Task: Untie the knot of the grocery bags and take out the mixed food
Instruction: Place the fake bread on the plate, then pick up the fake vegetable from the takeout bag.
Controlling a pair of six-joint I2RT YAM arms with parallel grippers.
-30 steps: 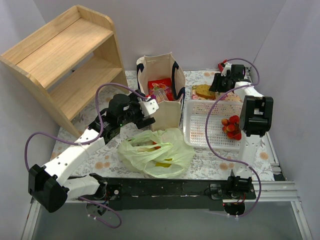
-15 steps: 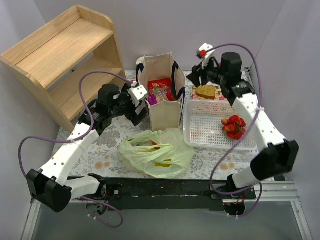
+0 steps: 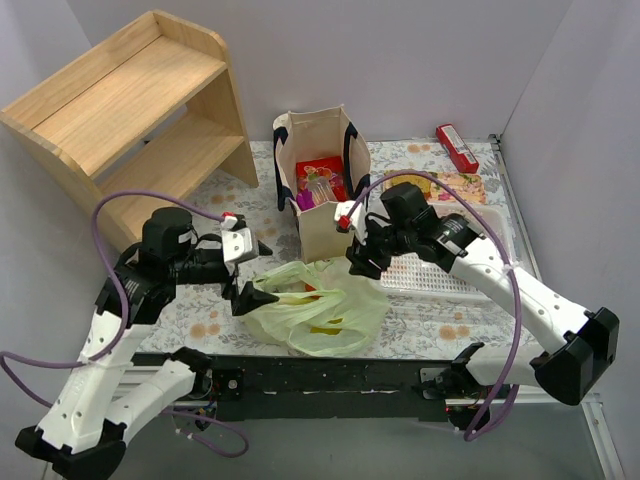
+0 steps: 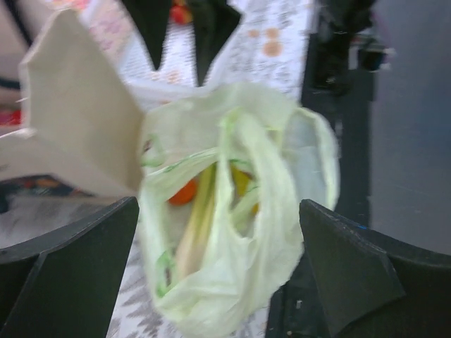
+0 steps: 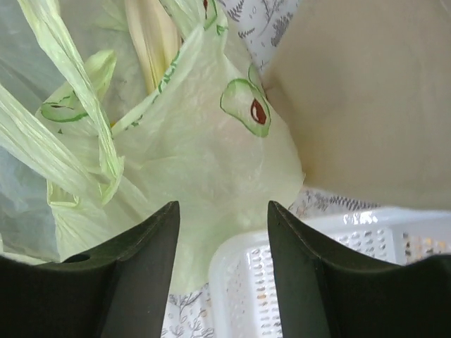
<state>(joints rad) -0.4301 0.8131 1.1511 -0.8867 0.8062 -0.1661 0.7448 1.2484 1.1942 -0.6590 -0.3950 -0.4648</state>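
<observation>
The pale green plastic bag point(image 3: 318, 308) lies at the front middle, with loose handle strips point(image 5: 67, 105) across its mouth. I cannot make out the knot. Inside it show an orange fruit point(image 4: 184, 191) and yellow pieces point(image 3: 326, 325). Behind it the beige tote point(image 3: 325, 225) stands upright with red packets point(image 3: 320, 167) and a clear bottle point(image 3: 320, 188). My left gripper point(image 3: 263, 272) is open wide at the bag's left end, empty point(image 4: 218, 204). At the bag's upper right edge my right gripper point(image 3: 357, 256) is open, hanging over the plastic point(image 5: 222, 205) without touching it.
A white slotted basket point(image 3: 452, 278) sits right of the bag, partly under my right arm; its corner point(image 5: 282, 260) is below my right fingers. A wooden shelf point(image 3: 130, 110) fills the back left. A red packet point(image 3: 456, 147) lies at the back right.
Both arms have swung across from beside the tote to the green bag, the left to its left end, the right from the back right to its right edge. The right jaws widened slightly.
</observation>
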